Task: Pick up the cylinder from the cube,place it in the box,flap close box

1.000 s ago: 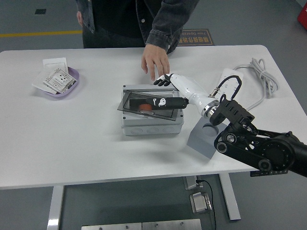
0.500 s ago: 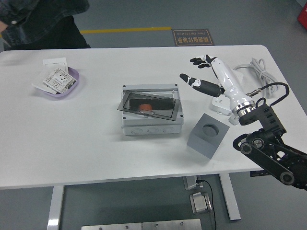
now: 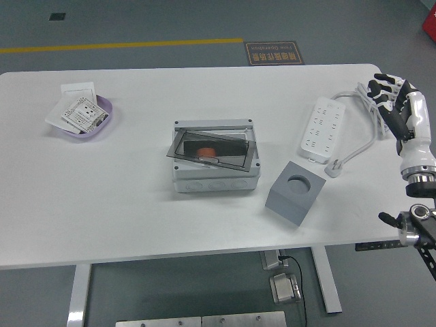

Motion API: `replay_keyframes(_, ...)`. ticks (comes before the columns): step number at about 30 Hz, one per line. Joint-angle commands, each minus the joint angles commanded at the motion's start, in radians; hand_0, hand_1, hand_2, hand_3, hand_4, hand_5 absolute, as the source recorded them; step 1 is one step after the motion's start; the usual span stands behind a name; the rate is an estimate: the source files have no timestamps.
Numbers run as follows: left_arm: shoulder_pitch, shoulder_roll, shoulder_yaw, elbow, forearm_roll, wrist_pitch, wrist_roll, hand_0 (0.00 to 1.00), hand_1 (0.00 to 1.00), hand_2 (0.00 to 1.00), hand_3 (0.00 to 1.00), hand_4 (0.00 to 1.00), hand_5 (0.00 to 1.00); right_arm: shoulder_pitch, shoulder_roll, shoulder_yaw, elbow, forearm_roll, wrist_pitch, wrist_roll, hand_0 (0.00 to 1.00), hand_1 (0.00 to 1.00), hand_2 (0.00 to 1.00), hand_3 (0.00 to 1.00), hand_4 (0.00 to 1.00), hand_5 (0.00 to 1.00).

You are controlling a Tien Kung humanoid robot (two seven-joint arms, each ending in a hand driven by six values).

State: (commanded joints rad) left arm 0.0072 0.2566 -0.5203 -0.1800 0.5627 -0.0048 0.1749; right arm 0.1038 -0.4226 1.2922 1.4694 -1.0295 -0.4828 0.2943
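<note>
1. Far left of the white table [image 3: 122, 204]: a lilac dish [image 3: 92, 119] holding white wall plates [image 3: 78, 112], with one more white plate [image 3: 78, 89] just behind it.
2. Centre: a light grey box [image 3: 215, 170], its dark see-through lid [image 3: 212, 148] lying slightly askew over the opening, down over the top but not square to the rim.
3. Under that lid, inside the box: the cylinder [image 3: 206, 152], reddish-orange, visible through the panel.
4. Just right of the box, nearer the front edge: a grey cube [image 3: 295, 192], turned at an angle, round socket on top vacant.
5. Behind the cube: a white power strip [image 3: 322, 127] with its cable [image 3: 364, 116] looping toward the right edge.
6. Far right edge: the right hand [image 3: 395, 102], white with black fingertips, raised above the cable, fingers loosely spread and gripping nothing; well apart from box and cylinder, with cube and power strip between.
</note>
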Motion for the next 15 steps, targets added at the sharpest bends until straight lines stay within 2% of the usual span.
replay_keyframes(4, -0.001, 0.008, 0.016, 0.0, -0.014, 0.0, -0.003, 0.64, 0.67, 0.547, 0.555, 0.476, 0.073, -0.017, 0.012, 0.046, 0.002, 0.102, 0.023, -0.008, 0.666, 0.6, 0.617, 0.668, 0.936, 0.708)
replay_keyframes(5, -0.002, 0.01, 0.023, 0.0, -0.02, 0.0, -0.004, 0.64, 0.67, 0.547, 0.554, 0.475, 0.073, -0.021, 0.014, 0.055, 0.004, 0.122, 0.026, -0.016, 0.703, 0.628, 0.634, 0.685, 0.937, 0.703)
replay_keyframes(7, -0.002, 0.013, 0.034, 0.0, -0.031, 0.0, -0.006, 0.64, 0.67, 0.547, 0.554, 0.475, 0.073, -0.026, 0.016, 0.068, 0.008, 0.135, 0.031, -0.03, 0.703, 0.628, 0.634, 0.685, 0.937, 0.703)
replay_keyframes(10, -0.002, 0.018, 0.057, 0.0, -0.053, 0.0, -0.009, 0.64, 0.67, 0.547, 0.554, 0.475, 0.073, -0.037, 0.017, 0.086, 0.022, 0.114, 0.045, -0.061, 0.703, 0.628, 0.634, 0.685, 0.937, 0.703)
replay_keyframes(11, -0.001, 0.02, 0.065, 0.0, -0.057, 0.0, -0.01, 0.64, 0.67, 0.548, 0.554, 0.475, 0.073, -0.041, 0.016, 0.091, 0.028, 0.1, 0.05, -0.071, 0.76, 0.668, 0.673, 0.726, 0.957, 0.664)
replay_keyframes(15, 0.002, 0.026, 0.088, 0.0, -0.054, -0.002, -0.004, 0.64, 0.67, 0.548, 0.554, 0.475, 0.073, -0.057, 0.013, 0.103, 0.053, 0.031, 0.066, -0.11, 0.76, 0.668, 0.673, 0.726, 0.957, 0.664)
